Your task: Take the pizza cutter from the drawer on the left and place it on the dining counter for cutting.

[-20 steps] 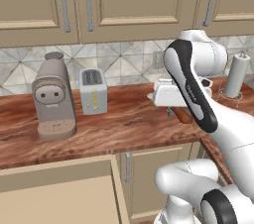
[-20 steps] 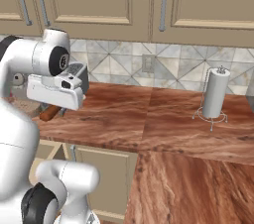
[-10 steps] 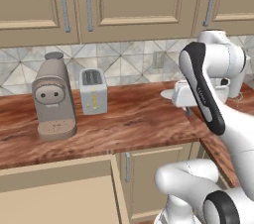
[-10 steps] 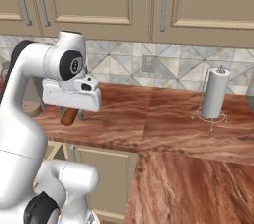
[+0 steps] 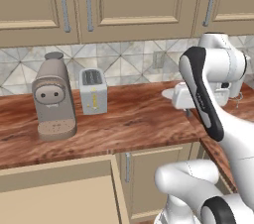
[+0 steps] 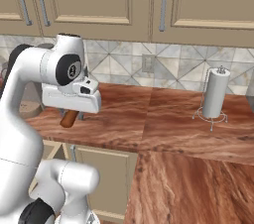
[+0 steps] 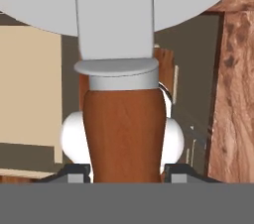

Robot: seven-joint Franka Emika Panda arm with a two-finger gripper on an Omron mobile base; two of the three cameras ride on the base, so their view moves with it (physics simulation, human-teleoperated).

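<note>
Hand view is showing the pizza cutter (image 7: 124,129) filling the middle, its reddish-brown handle sitting between the two dark fingertips (image 7: 77,172) with the pale metal end beyond, so the jaws are pinching the pizza cutter. Right base view is showing the gripper (image 6: 74,115) hanging above the wood-grain tabletop (image 6: 163,119), the handle sticking out below it, well apart from the paper towel holder (image 6: 214,94). Left base view is showing the open drawer (image 5: 59,193) at lower left, below the coffee machine (image 5: 52,96) and toaster (image 5: 93,90).
</note>
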